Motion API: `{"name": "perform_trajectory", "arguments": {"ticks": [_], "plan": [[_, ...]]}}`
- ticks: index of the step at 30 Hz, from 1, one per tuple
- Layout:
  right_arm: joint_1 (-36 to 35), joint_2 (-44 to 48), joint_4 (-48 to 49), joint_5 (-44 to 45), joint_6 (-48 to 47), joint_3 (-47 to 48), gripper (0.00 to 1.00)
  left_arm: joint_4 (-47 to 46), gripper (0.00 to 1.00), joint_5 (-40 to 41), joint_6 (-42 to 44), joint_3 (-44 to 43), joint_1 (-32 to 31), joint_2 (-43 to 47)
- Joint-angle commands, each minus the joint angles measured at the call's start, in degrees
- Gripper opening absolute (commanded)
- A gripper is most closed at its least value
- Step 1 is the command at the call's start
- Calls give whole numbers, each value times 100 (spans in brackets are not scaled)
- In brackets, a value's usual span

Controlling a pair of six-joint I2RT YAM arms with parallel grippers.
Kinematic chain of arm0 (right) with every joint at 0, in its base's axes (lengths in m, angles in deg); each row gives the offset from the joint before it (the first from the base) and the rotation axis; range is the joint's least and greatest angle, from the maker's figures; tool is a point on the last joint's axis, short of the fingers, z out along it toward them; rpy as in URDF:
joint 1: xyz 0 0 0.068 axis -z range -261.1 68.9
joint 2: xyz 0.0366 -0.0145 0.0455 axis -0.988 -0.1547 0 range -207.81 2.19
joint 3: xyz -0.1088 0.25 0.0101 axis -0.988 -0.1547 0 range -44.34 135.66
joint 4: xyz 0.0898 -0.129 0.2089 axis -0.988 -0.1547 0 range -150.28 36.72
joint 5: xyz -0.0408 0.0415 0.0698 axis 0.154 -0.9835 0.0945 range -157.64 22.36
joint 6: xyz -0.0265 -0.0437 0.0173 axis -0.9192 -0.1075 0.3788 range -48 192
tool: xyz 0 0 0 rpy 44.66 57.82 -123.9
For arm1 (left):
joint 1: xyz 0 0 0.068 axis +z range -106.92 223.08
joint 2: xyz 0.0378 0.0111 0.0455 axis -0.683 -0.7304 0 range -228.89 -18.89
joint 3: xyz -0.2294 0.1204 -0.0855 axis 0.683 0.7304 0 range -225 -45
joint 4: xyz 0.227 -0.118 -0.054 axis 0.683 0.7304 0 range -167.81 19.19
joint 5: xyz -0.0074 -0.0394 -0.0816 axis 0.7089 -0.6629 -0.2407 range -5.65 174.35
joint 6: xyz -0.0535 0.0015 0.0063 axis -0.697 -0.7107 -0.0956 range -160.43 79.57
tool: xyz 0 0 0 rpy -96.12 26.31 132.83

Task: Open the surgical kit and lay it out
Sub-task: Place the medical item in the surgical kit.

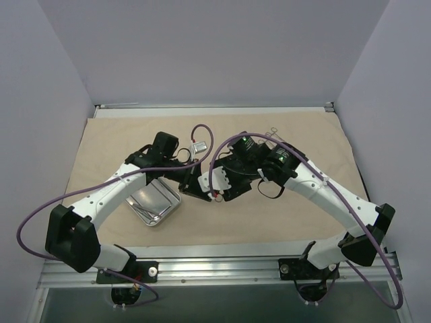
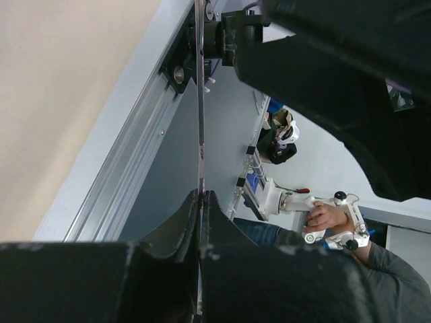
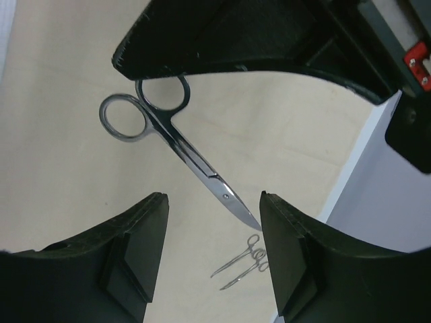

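Pinching the scissors [image 3: 195, 160] at their ring end above the cloth wrap [image 3: 60, 195], the left gripper [image 2: 201, 196] is clenched; the right gripper [image 3: 212, 198] gapes released around the blades. Thin, stiff, slick steel: take it across the shank.

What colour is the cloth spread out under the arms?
Plain beige cloth, no pattern. The top external view shows it best.
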Motion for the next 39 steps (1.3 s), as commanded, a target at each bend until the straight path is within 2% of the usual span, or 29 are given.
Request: {"name": "perform_trajectory", "arguments": {"ticks": [1,16,19,22,23,25,26,27,29,30,33,34,36,37,39], "plan": [[-161,-66,-329,73,-228,6,56,-22,2,-282,24,-193,-96,81],[-250,-75,93,530,-719,-733,45,22,2,-422,41,-246,-360,-121],[-241,-101,224,609,-737,-786,35,-48,2,-457,-12,-272,-386,-147],[-241,-119,400,723,-668,-803,7,-48,5,-510,-20,-290,-386,-226],[-223,-119,427,724,-606,-829,0,-48,14,-510,-29,-290,-386,-270],[-162,-92,515,724,-536,-873,0,-5,29,-440,-29,-334,-334,-305],[-118,-92,506,663,-544,-908,0,22,33,-370,6,-351,-290,-314],[56,-40,515,601,-544,-996,0,13,46,-309,6,-334,-220,-314],[215,4,638,478,-535,-1154,0,-39,60,-142,-20,-264,131,-271],[399,48,656,426,-483,-1303,0,-100,65,-141,-73,-203,280,-253],[821,119,1015,13,-211,-1541,0,-180,71,-106,-56,-62,948,-218],[1110,110,1234,-66,-1,-1698,0,-154,94,-19,-38,-18,1124,-183],[1454,-21,1489,-225,237,-1857,0,161,94,497,180,-79,1660,-112],[1864,-109,1830,-269,630,-1988,0,337,94,631,208,-96,1809,-77],[2253,-450,2392,-296,1193,-2016,0,408,94,772,234,-131,2170,-16]]}}
